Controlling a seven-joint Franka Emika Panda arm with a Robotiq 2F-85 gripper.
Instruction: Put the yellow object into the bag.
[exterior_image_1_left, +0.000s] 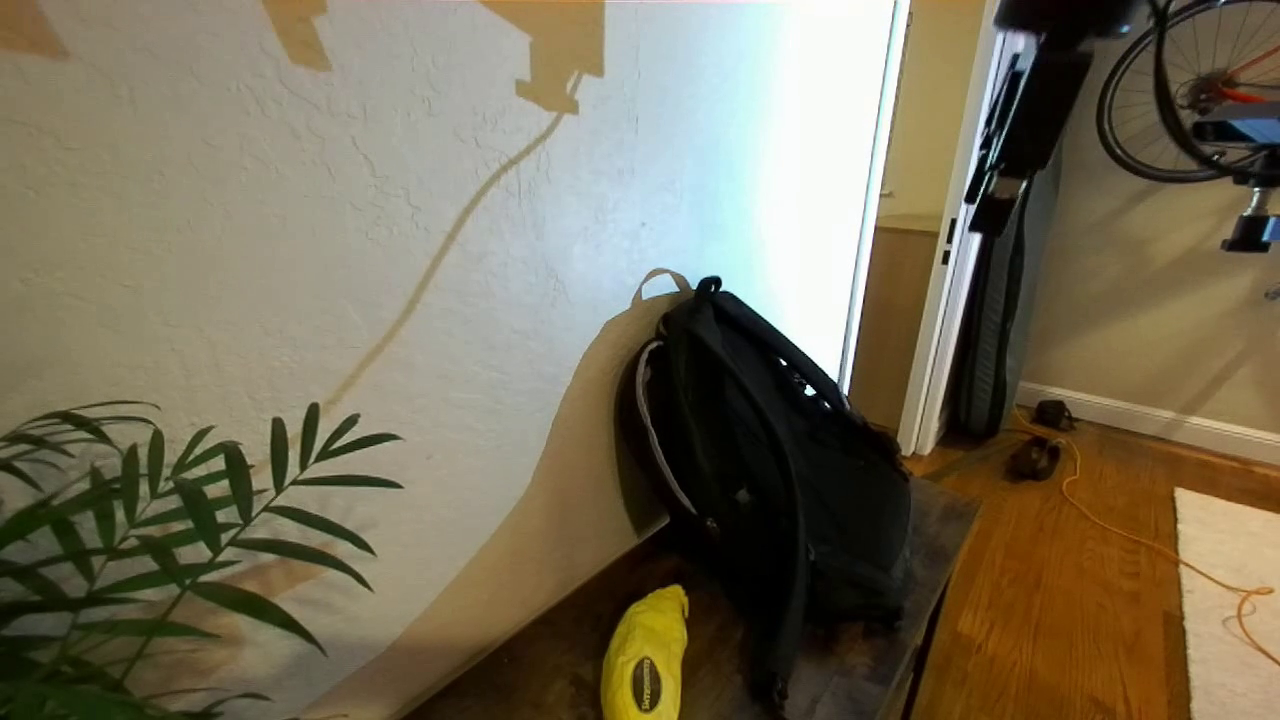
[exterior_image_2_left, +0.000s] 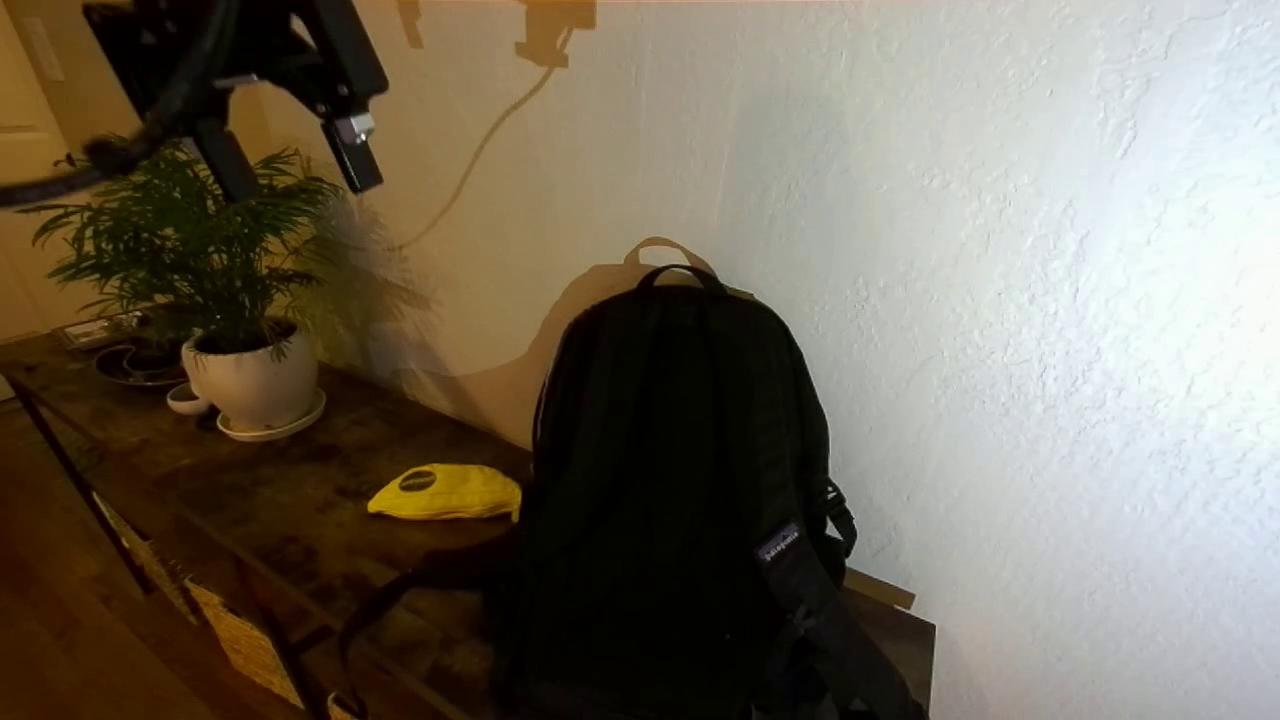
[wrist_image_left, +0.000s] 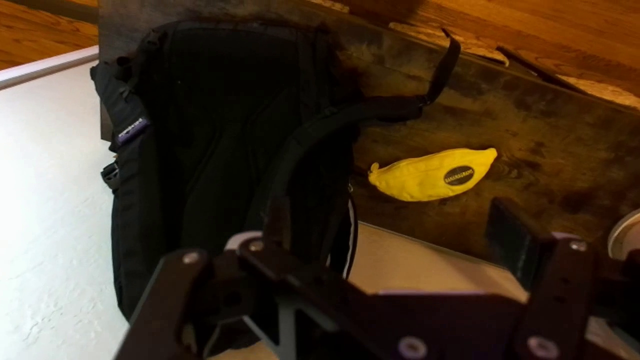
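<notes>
Gripper (exterior_image_2_left: 303, 190): wide, empty, up high
Pouch (wrist_image_left: 425, 176): I'd come straight down, pinch across its fat middle
Bag (exterior_image_2_left: 680, 450): loose strap (wrist_image_left: 392, 108) sprawled close, don't snag it

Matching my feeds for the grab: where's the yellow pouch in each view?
In an exterior view: yellow pouch at the bottom edge near the middle, partly cut off.
In an exterior view: yellow pouch left of centre, below mid-height.
Wrist view: yellow pouch right of centre, about mid-height.
Shared landmark: black backpack, mostly right of it in both exterior views, left of it in the wrist view.
</notes>
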